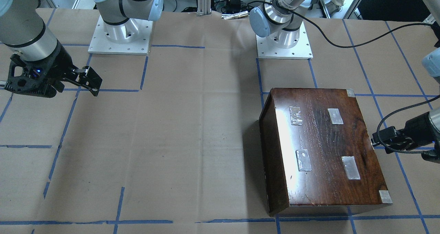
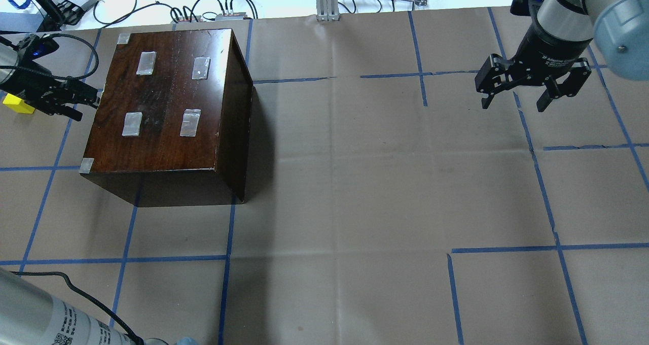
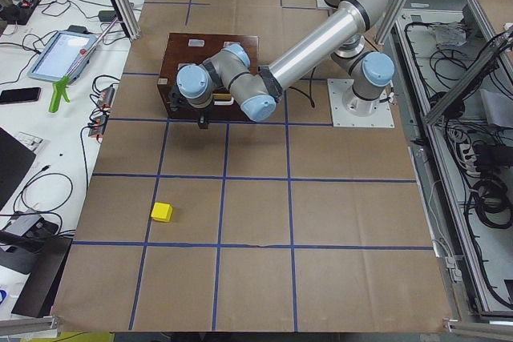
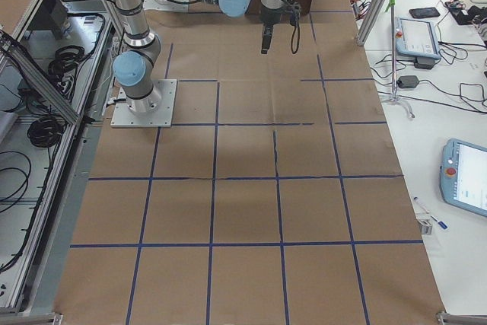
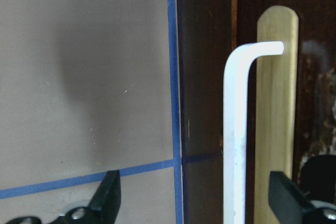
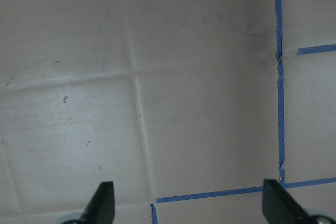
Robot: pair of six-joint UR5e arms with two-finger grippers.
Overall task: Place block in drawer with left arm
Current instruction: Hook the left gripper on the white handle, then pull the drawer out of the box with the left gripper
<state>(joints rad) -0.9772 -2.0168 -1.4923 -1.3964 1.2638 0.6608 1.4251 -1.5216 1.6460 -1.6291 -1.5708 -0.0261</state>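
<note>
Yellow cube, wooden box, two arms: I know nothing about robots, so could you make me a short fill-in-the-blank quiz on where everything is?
1. The small bright yellow cube lies on the paper-covered ___, outside the glossy dark-brown wooden box.
2. The left arm has its jaws open on either side of the box's ___ bar handle.
3. The right arm has open jaws that hold ___.
Missing words: table; white; nothing.

The block point(image 3: 162, 212) lies on the table point(image 3: 337, 222), apart from the box point(image 2: 167, 96).
</note>
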